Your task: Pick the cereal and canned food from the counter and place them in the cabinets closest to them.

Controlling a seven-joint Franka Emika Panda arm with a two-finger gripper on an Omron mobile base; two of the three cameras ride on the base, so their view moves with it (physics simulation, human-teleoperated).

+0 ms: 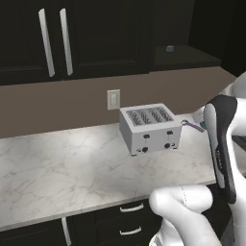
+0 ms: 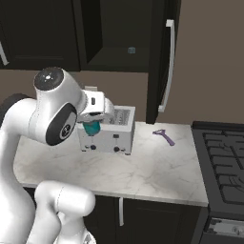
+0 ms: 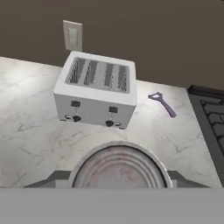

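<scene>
Claw (image 2: 92,127): pinching the can (image 2: 91,127), raised above the counter (image 2: 157,164), left of centre in right base view | Can lid: bottom centre of hand view | Toaster (image 3: 96,94): centre, on counter | Purple peeler (image 3: 162,103): right of toaster | Cabinet (image 2: 112,33): open, top centre

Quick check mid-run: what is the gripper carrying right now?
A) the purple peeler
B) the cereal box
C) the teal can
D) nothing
C: the canned food hangs teal between the jaws of the gripper, lifted in front of the toaster.
</scene>
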